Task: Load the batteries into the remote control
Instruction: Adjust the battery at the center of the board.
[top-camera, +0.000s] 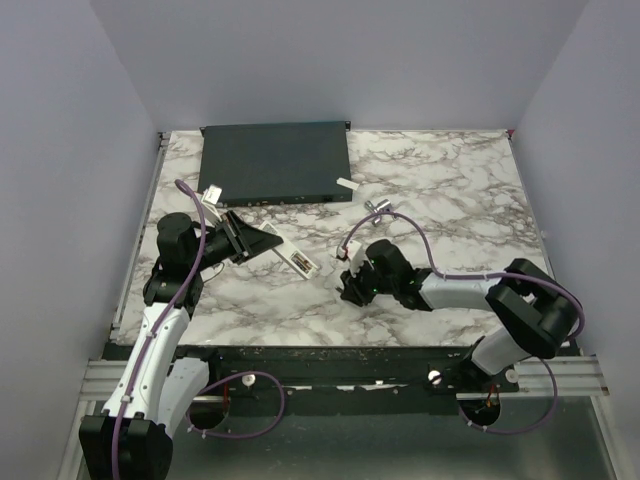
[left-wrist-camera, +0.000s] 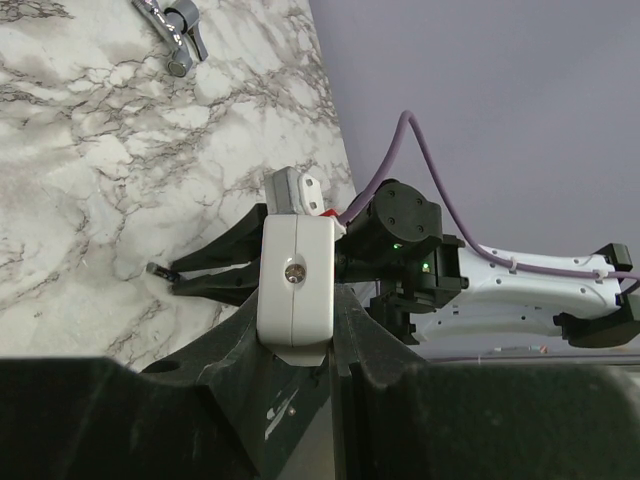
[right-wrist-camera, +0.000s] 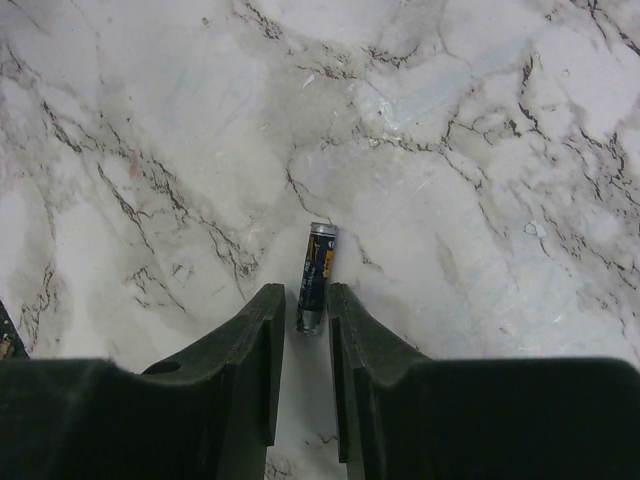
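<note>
Left tool (top-camera: 243, 240), seen from above, is clamped on the slim white plastic remote (top-camera: 298, 262), steadying it for loading, I judge. Its wrist view shows the remote's smooth, rounded end pinched between dark fingers (left-wrist-camera: 225, 360). Right tool (right-wrist-camera: 305, 292), in its own view, stands with jaws slightly apart astride a glossy cylindrical battery (right-wrist-camera: 317, 275) lying flat on the marbled tabletop (right-wrist-camera: 450, 150).
</note>
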